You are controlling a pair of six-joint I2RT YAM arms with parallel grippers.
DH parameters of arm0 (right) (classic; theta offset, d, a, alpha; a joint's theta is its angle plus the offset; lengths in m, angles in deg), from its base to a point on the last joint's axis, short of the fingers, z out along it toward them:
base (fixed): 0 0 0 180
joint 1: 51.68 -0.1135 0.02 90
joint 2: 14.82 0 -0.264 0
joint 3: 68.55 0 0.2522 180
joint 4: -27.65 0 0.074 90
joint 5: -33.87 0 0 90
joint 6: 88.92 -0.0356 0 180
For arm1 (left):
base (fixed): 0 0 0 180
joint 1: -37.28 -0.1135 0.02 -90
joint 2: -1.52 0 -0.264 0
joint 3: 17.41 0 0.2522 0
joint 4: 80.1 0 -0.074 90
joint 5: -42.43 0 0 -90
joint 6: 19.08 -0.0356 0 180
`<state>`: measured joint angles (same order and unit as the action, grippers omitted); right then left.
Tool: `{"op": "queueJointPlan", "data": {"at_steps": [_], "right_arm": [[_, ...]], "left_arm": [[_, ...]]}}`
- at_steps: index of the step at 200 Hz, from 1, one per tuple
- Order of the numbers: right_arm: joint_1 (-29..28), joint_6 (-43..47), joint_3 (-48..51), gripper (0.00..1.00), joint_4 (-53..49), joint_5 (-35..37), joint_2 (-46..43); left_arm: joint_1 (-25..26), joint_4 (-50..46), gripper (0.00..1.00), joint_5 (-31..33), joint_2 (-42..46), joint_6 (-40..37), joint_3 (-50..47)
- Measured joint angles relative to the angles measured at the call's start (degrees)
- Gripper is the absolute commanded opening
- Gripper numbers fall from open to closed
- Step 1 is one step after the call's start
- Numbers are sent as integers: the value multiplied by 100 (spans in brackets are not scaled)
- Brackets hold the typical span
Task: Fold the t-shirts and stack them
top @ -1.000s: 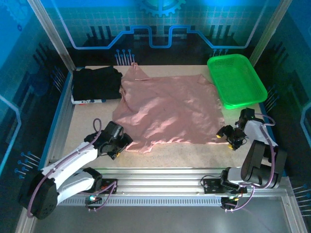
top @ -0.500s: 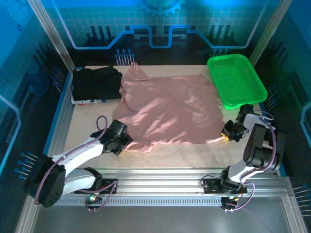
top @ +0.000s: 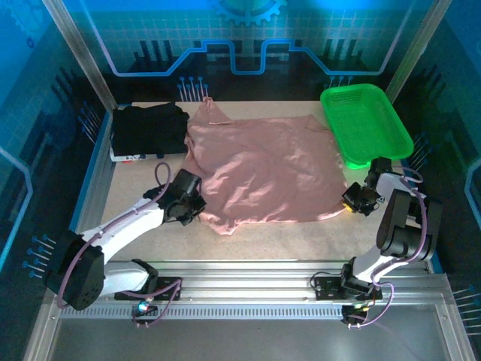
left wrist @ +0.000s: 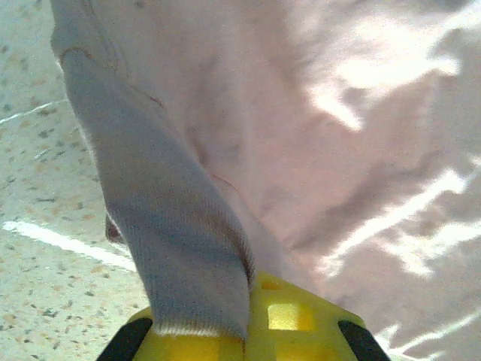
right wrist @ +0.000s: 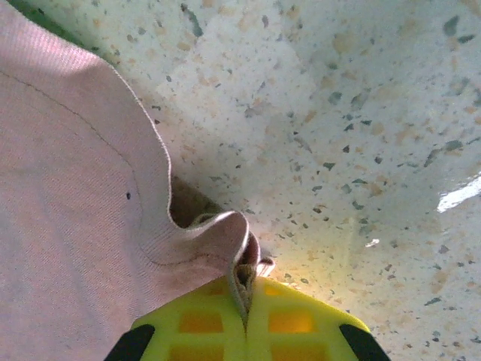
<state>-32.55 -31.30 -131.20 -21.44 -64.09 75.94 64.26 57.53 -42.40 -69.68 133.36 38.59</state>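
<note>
The dusty-pink t-shirt (top: 259, 169) lies spread across the middle of the table, print not showing. My left gripper (top: 189, 210) is shut on its near-left edge; in the left wrist view a ribbed band of the pink t-shirt (left wrist: 173, 248) runs into the yellow fingers (left wrist: 301, 320). My right gripper (top: 352, 200) is shut on the near-right corner, where the pink t-shirt hem (right wrist: 218, 241) is pinched between yellow fingers (right wrist: 301, 320). The black t-shirt (top: 149, 129) sits folded at the back left.
A green mesh basket (top: 366, 124) stands at the back right, close to the right arm. A white item (top: 135, 156) peeks from under the black shirt. Blue frame rails (top: 98, 180) border the speckled table (top: 301, 233).
My left gripper has moved away from the near edge and rightward, closing on the near-left edge of the pink shirt. My right gripper has pulled its corner slightly back.
</note>
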Motion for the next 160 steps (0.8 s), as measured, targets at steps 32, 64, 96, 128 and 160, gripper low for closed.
{"op": "queueJointPlan", "data": {"at_steps": [32, 64, 96, 128, 160], "right_arm": [[0, 24, -17, 0, -22, -2, 0], [0, 85, -177, 0, -107, -2, 2], [0, 142, -210, 0, -122, -2, 2], [0, 201, -214, 0, -129, 0, 11], [0, 247, -240, 0, -162, 4, 116]], "left_arm": [[-2, -131, 2, -37, -295, -291, 531], [-2, -225, 2, -210, -1241, -649, 1211], [-2, -284, 3, -417, -2122, -1001, 2072], [7, -293, 5, -708, -2734, -1200, 2806], [20, -227, 33, -953, -3038, -1296, 3150]]}}
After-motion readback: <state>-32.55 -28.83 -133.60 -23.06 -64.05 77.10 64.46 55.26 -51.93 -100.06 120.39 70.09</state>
